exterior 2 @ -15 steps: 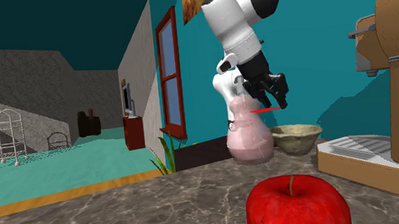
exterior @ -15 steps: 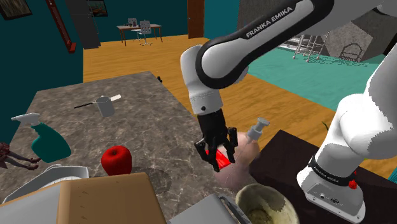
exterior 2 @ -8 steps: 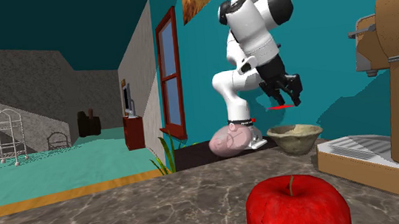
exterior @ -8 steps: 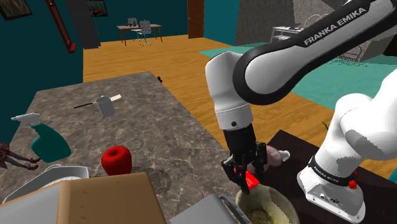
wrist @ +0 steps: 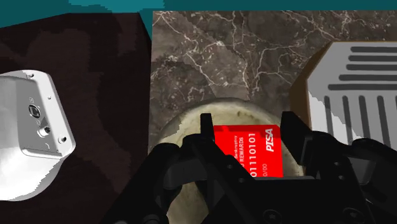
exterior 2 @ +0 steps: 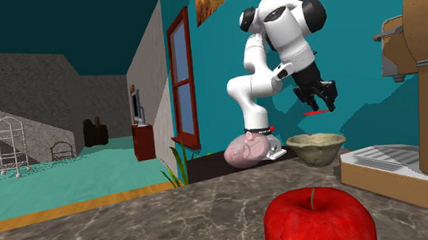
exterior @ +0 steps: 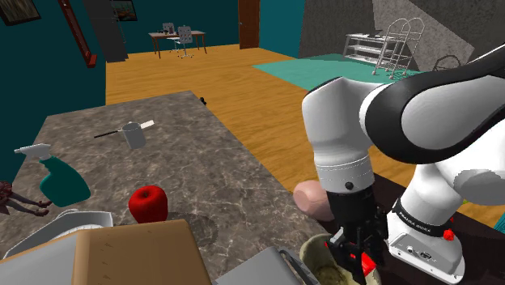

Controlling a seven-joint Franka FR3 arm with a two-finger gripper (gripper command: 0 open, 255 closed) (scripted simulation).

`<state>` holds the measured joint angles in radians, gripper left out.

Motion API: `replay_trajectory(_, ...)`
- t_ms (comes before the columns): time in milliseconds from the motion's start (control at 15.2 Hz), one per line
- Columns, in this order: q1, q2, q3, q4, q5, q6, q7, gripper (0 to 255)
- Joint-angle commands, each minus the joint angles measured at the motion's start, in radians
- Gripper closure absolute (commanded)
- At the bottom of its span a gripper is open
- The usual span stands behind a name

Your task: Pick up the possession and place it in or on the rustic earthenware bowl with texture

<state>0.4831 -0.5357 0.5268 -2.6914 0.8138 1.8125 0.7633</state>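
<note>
Black two-finger gripper [exterior: 356, 257], lower right of the shoulder view, pinches a thin red plastic card [wrist: 245, 153] by opposite edges. It hangs above the pale, rough-surfaced earthenware bowl [exterior 2: 316, 148]. The card is probably light, stiff and slick; the edge hold looks marginal. It lies level, printed face up toward the hand. Long axis unclear, since the fingers hide part of it.

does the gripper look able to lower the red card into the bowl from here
Probably yes. The gripper clasps the red card right above the bowl, the gap between them looks free, and the pink bottle lies off to one side.
</note>
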Motion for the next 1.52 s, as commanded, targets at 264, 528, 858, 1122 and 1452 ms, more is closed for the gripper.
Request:
replay_trajectory(264,0.003,0.061,0.04,-0.038,0.035,0.096,-0.034,255)
replay_trajectory(528,0.0,0.115,0.063,-0.055,0.053,0.164,-0.062,255)
replay_trajectory(858,-0.004,0.182,0.088,-0.07,0.072,0.24,-0.092,255)
replay_trajectory(1122,-0.004,0.182,0.088,-0.07,0.072,0.24,-0.092,255)
replay_trajectory(1452,-0.004,0.181,0.088,-0.07,0.071,0.24,-0.092,0)
